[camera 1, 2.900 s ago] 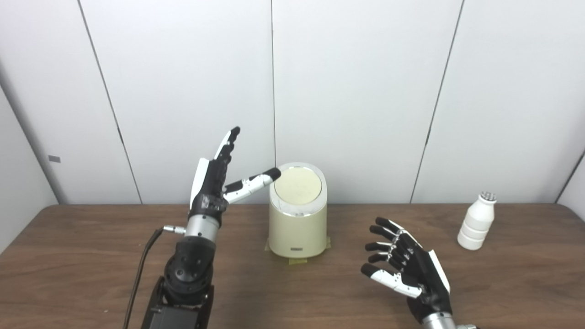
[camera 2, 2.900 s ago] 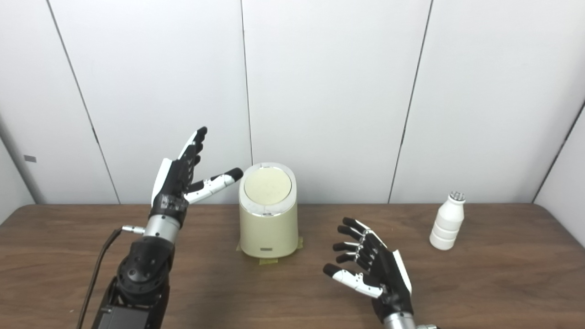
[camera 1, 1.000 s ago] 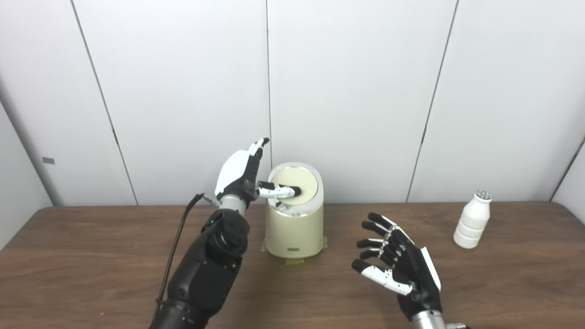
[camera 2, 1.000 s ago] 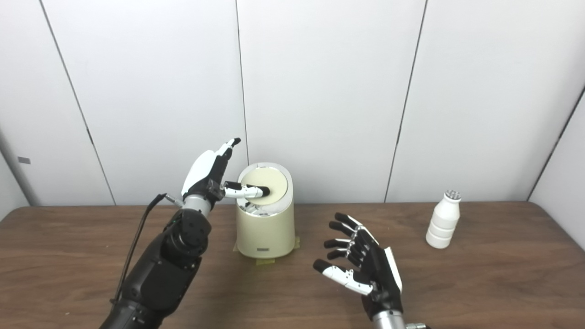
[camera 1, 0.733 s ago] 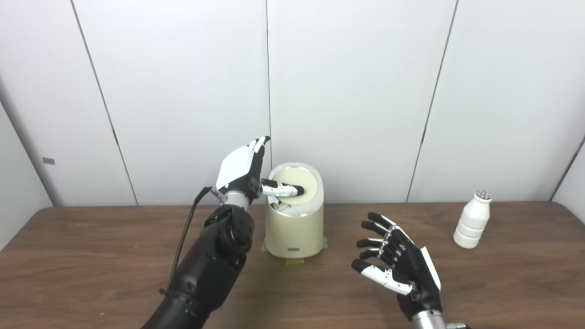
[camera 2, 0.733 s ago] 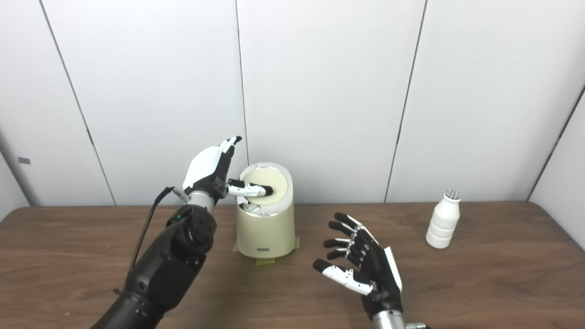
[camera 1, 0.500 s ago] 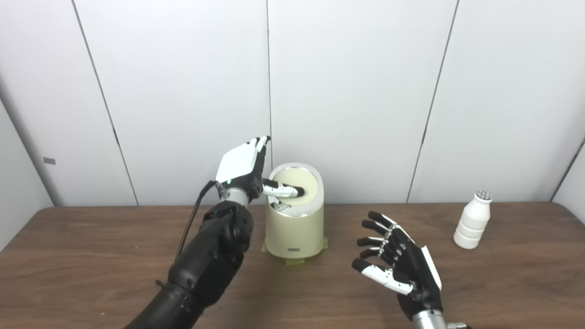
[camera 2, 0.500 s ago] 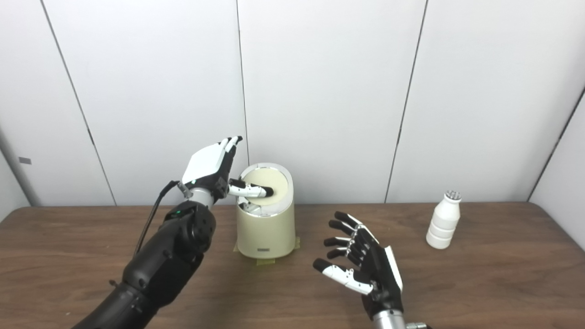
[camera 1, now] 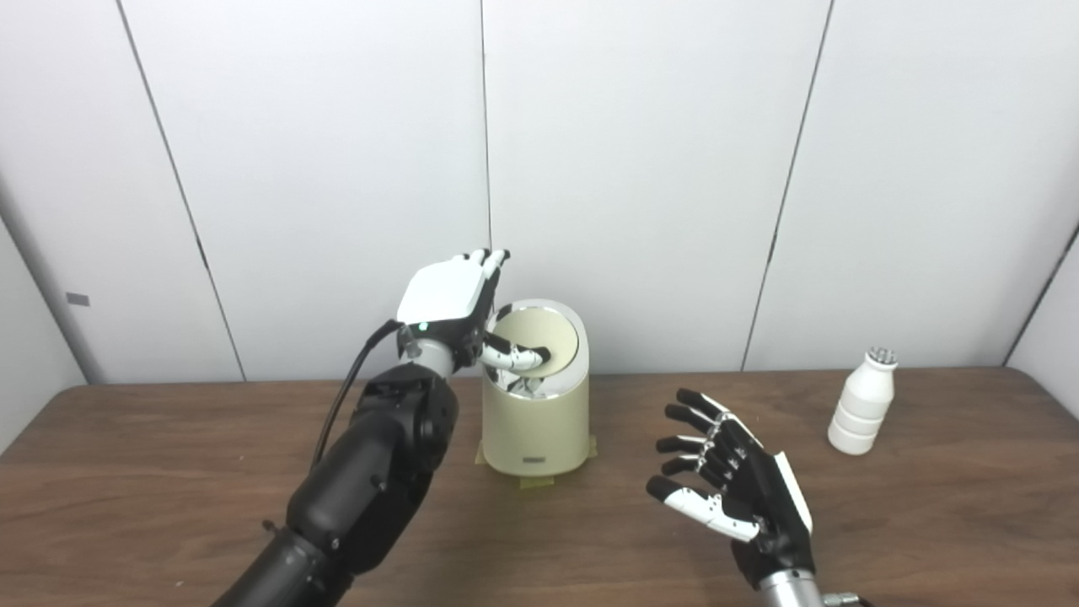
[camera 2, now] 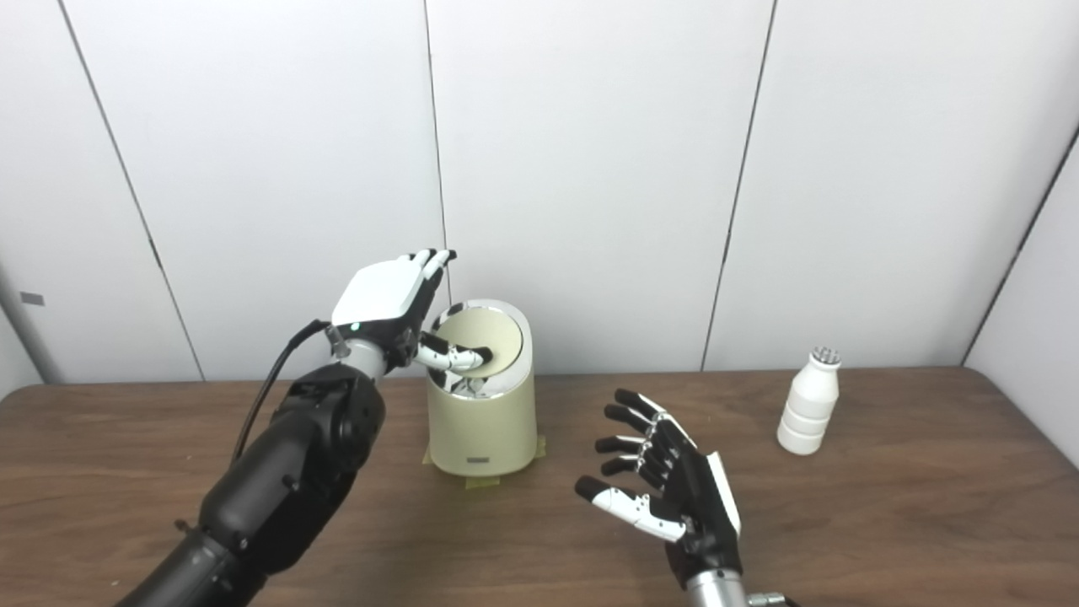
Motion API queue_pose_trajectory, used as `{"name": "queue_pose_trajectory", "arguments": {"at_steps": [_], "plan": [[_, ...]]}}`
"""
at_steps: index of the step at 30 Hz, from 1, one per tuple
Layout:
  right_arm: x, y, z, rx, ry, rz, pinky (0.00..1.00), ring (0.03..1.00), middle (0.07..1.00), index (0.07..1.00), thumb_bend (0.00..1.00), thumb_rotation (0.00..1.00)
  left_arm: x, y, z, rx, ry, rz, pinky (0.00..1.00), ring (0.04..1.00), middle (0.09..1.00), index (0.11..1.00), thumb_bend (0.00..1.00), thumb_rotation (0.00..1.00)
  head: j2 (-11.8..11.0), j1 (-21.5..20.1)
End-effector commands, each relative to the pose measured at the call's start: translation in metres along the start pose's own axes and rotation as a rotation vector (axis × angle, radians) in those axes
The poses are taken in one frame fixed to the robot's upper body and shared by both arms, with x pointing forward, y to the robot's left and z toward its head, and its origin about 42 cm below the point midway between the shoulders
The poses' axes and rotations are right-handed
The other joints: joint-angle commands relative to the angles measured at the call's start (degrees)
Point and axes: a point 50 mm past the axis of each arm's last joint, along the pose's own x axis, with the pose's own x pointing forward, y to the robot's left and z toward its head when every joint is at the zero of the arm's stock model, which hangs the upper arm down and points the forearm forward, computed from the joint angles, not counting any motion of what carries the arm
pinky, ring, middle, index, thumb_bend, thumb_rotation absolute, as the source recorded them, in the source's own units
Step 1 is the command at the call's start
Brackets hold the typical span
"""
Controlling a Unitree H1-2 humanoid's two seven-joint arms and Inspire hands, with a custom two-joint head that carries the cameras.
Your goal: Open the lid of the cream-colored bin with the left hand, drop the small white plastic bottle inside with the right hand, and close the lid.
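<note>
The cream-colored bin (camera 1: 534, 421) stands at the back middle of the table, taped down at its base. Its round lid (camera 1: 539, 330) is tilted, with the near-left edge pushed down into the chrome rim. My left hand (camera 1: 447, 297) hovers palm-down over the bin's left side, fingers stretched toward the wall and thumb pressing on the lid; it grips nothing. My right hand (camera 1: 742, 497) floats open above the table to the right of the bin, fingers spread. The small white plastic bottle (camera 1: 860, 403) stands upright far right, well away from both hands.
The brown wooden table (camera 1: 169, 472) runs the full width, with white wall panels close behind the bin. A black cable (camera 1: 346, 396) trails from my left wrist. My left forearm (camera 1: 371, 472) crosses the table in front and left of the bin.
My left hand has turned palm-down over the bin and its thumb has pushed the lid's near edge lower, tilting it more. The camera shifted slightly. The right hand and bottle stayed put.
</note>
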Motion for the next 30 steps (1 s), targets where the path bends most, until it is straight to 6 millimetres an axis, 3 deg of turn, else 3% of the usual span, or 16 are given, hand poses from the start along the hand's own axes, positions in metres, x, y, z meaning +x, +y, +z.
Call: {"name": "queue_pose_trajectory", "arguments": {"at_steps": [1,4,7,17,23,30], "plan": [[0.011,0.003,0.017,0.006,-0.083,0.011,0.50,0.621,0.767,0.785,0.81,0.22,0.003,0.037,0.016,-0.280,-0.126,0.135,0.82,0.960,0.972,0.964,0.79,0.21,0.05,0.03],[0.011,0.003,0.017,0.006,-0.084,0.013,0.50,0.613,0.761,0.781,0.81,0.21,-0.004,0.046,0.006,-0.656,-0.143,0.162,0.79,0.920,0.931,0.927,0.75,0.25,0.02,0.08],[0.011,0.002,0.017,0.000,-0.086,0.013,0.49,0.608,0.755,0.777,0.81,0.21,-0.016,0.049,-0.009,-0.834,-0.171,0.184,0.72,0.868,0.893,0.907,0.71,0.25,0.20,0.07],[0.010,-0.003,0.016,-0.009,-0.078,0.018,0.49,0.609,0.764,0.785,0.80,0.21,-0.079,0.031,-0.063,-0.927,-0.133,0.192,0.60,0.734,0.785,0.819,0.72,0.20,0.41,0.58],[0.010,-0.006,0.016,-0.010,-0.073,0.013,0.50,0.613,0.770,0.785,0.82,0.23,-0.127,0.001,-0.091,-0.997,-0.086,0.175,0.59,0.728,0.777,0.805,0.72,0.19,0.47,0.51],[0.011,-0.009,0.019,-0.014,-0.079,0.012,0.51,0.628,0.769,0.786,0.82,0.22,-0.165,-0.034,-0.113,-1.001,-0.049,0.164,0.57,0.721,0.773,0.789,0.72,0.19,0.07,-1.06]]}}
